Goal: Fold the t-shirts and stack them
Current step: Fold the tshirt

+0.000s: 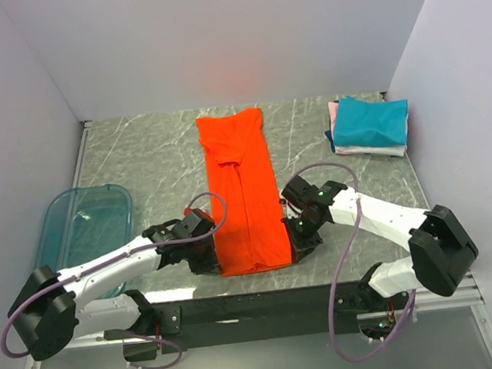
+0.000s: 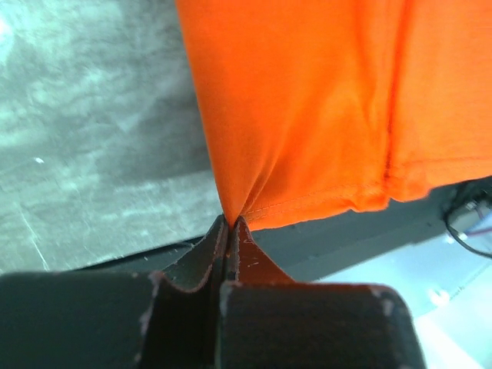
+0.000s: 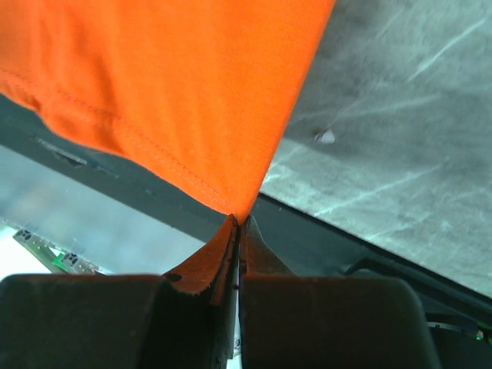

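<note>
The orange-red t-shirt (image 1: pixel 242 189) lies as a long narrow strip down the middle of the table, sleeves folded in. My left gripper (image 1: pixel 215 259) is shut on its near left corner, and the cloth (image 2: pixel 330 108) fans out from the pinched tips. At the near right corner my right gripper (image 1: pixel 292 248) is shut on the hem, with the shirt (image 3: pixel 177 84) spreading up from the jaws. A stack of folded t-shirts (image 1: pixel 369 125), teal on top with pink and white edges showing, sits at the far right.
A translucent blue-green plastic bin (image 1: pixel 83 231) stands at the left edge of the marble-pattern table (image 1: pixel 148 163). White walls close the left, back and right. The black base rail (image 1: pixel 266 305) runs along the near edge below the shirt's hem.
</note>
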Robot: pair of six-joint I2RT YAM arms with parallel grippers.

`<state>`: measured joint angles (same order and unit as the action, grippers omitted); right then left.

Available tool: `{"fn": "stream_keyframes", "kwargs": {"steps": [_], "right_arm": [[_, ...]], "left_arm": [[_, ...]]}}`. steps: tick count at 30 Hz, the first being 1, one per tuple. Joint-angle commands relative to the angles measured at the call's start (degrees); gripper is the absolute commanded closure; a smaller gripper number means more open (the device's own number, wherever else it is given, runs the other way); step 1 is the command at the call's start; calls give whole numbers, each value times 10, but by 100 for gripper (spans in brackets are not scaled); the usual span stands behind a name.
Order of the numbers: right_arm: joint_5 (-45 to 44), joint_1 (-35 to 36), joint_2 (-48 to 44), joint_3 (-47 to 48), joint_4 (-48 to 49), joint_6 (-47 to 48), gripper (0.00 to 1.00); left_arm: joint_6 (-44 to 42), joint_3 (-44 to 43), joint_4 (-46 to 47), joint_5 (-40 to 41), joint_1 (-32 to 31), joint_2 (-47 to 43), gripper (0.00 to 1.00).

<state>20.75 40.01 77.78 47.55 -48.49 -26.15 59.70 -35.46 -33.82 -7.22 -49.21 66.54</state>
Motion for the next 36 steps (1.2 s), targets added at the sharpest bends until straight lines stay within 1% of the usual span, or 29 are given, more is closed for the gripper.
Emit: {"fn": "stream_keyframes", "kwargs": {"steps": [1,4,9,13,17,20,24,27,29,36], "right_arm": [[15,7,-39,-6,-41,-11,100],[23,10,-62,-11,-55,-22,100],[32,13,-97,-15,-75,-36,100],[15,13,-108,16,-91,-50,100],[-40,10,-104,58,-107,-58,100],[-62,4,-82,88,-117,-54,100],[-94,-5,-41,125,-122,-45,100],[-110,-14,-11,160,-125,-36,100],[-116,-23,7,190,-121,-29,100],[-125,-48,102,299,-101,-18,100]], "left_arm": [[-5,-30,-26,-24,-3,-18,100],[-8,-34,-38,-38,-4,-20,100],[-4,-62,-66,-39,-4,-41,100],[-6,-94,-81,-17,-4,-49,100],[-26,-125,-87,0,1,-27,100],[-47,-142,-96,10,19,-9,100],[-79,-159,-69,-11,70,9,100],[-107,-181,-65,-24,93,36,100],[-128,-197,-62,-24,102,48,100],[-175,-237,-29,-39,165,107,100]]}}
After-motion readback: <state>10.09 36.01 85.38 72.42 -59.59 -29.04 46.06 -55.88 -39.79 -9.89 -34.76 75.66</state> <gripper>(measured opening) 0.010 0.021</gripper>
